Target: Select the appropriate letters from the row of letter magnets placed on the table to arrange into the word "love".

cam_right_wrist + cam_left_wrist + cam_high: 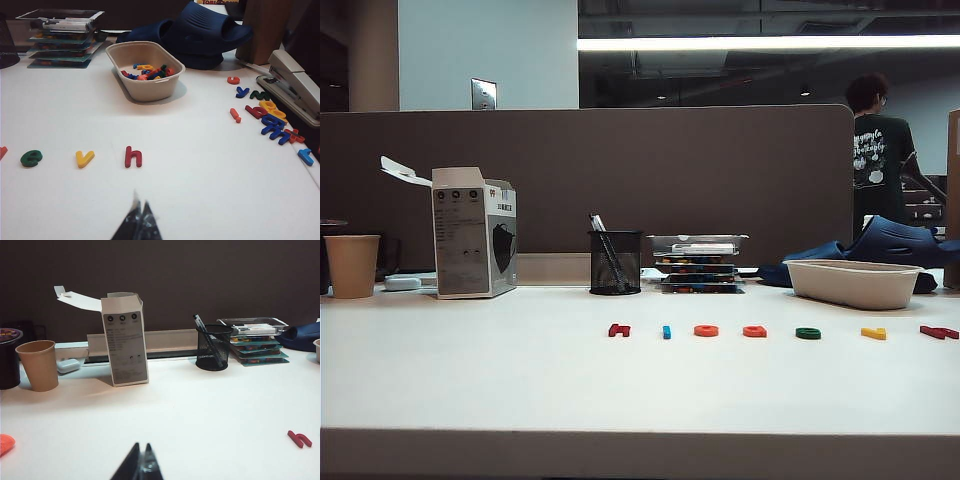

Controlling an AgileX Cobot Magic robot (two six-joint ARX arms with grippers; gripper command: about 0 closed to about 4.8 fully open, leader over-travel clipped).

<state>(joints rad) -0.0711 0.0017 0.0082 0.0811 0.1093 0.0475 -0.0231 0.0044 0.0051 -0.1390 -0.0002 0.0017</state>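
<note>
The letter magnets lie in a row across the white table (470, 380): a dark red letter (619, 330), a blue bar (667, 332), an orange-red ring (706, 331), a second orange-red letter (754, 331), a green letter (808, 333), a yellow angular letter (873, 333) and a red letter (939, 332). Neither gripper shows in the exterior view. My left gripper (141, 445) is shut and empty, well short of the dark red letter (299, 439). My right gripper (140, 197) is shut and empty, short of the green (31, 158), yellow (84, 158) and red (133, 157) letters.
Along the back stand a paper cup (352, 265), an open white box (473, 232), a mesh pen holder (615, 262), stacked trays (698, 262) and a beige bowl (145, 70) of spare letters. Loose letters (270, 117) and a stapler (295, 85) lie at the right edge.
</note>
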